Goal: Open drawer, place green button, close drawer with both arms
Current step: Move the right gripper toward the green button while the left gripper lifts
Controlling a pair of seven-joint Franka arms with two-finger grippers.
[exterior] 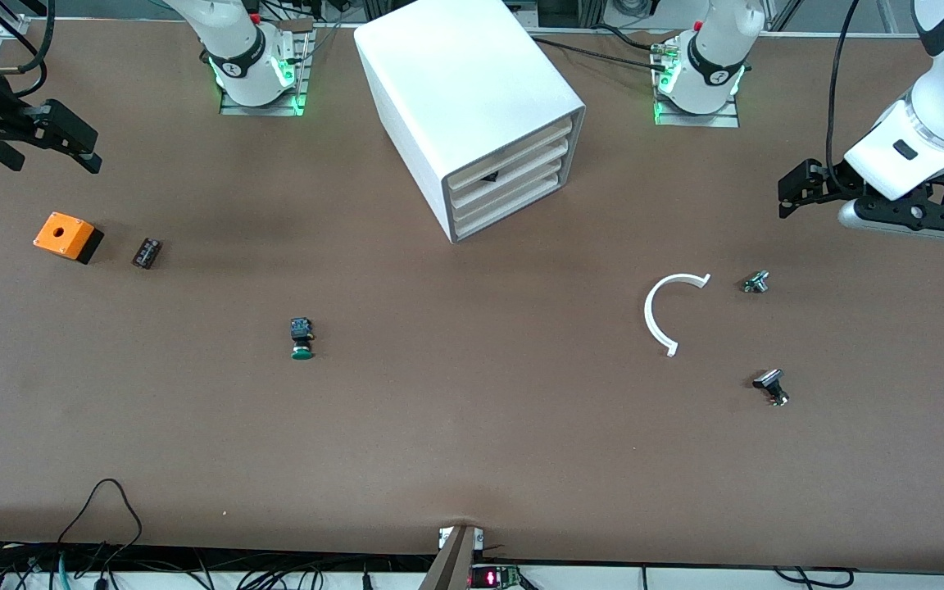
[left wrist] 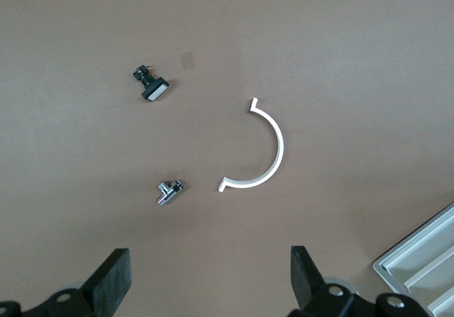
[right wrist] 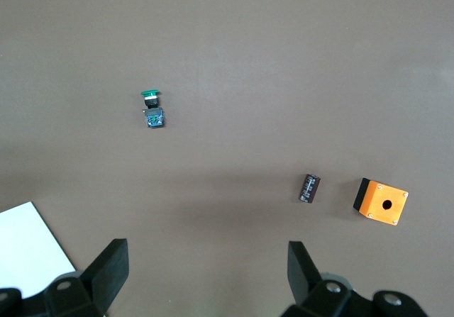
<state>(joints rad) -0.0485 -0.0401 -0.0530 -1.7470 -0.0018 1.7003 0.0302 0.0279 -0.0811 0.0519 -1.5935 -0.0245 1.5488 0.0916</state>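
Only our front view shows the cabinet whole, all four drawers apparently shut, though the fronts are small there. The right wrist view catches the button on bare desk, well apart from the right claw, which hangs wide open and empty. The left claw, also wide open and empty, is over the white arc and two capped parts.
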